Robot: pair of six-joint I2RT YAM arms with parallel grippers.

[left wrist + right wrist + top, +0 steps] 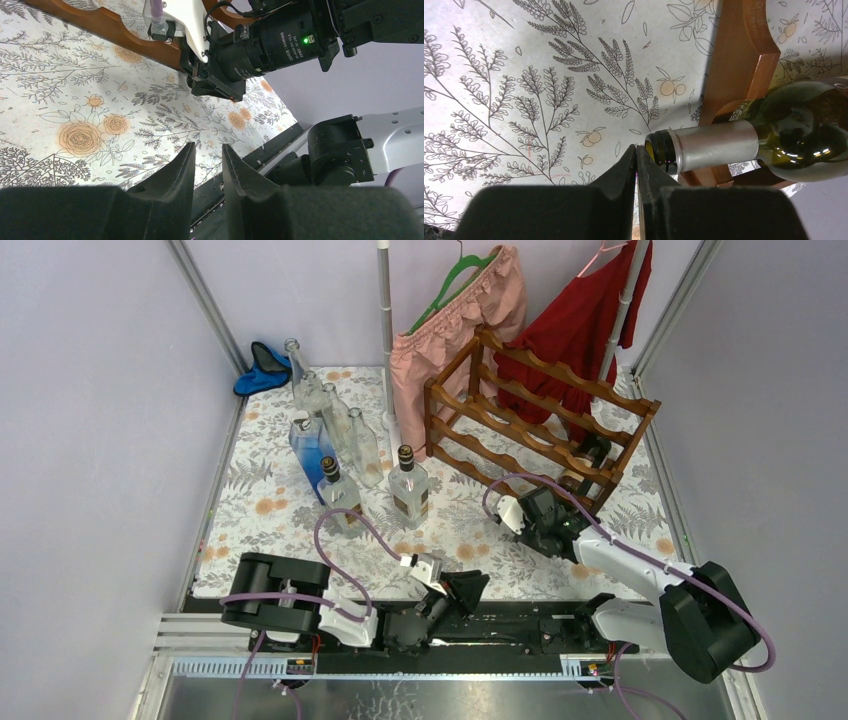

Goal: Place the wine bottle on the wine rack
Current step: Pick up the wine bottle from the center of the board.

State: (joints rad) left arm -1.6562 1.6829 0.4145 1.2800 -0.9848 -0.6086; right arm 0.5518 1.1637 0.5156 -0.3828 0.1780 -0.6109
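The right gripper (636,148) is clenched with its two fingers pressed together and nothing between them. Its tips sit just beside the open mouth of the wine bottle (774,145); whether they touch the lip cannot be told. The dark green bottle lies on its side in the wine rack (734,65), its silver-foiled neck resting in a scallop of a front rail and poking out past that rail toward the gripper. In the overhead view this is the rack's lowest tier, at its right end. The rack stands on a floral tablecloth (524,75). The left gripper (207,147) hangs well in front of the rack at the cloth's near edge, its fingers parted by a narrow gap and empty. To the left of the rack stands a cluster of glass bottles (340,440), upright. Behind the rack hang a pink garment (470,320) and a red garment (580,330).
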